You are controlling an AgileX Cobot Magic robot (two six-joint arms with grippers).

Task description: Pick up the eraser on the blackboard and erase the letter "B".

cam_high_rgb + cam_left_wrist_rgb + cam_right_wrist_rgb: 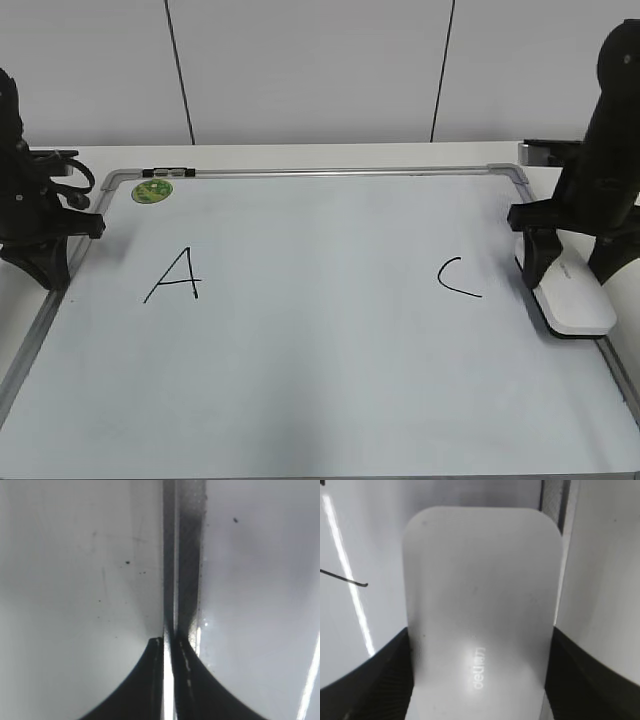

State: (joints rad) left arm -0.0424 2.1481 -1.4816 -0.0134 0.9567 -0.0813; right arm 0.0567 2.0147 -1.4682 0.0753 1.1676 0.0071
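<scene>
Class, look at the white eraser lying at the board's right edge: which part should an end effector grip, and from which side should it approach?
Grip the eraser across its two long sides, coming from above. It lies flat on the blackboard, so only the narrow width fits between fingers, as the right end effector straddles it.

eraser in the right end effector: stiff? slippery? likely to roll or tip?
The eraser looks like a rigid, smooth plastic block, so probably stiff and somewhat slippery between the right end effector fingers. Flat and wide on the blackboard, it should slide rather than roll or tip.
</scene>
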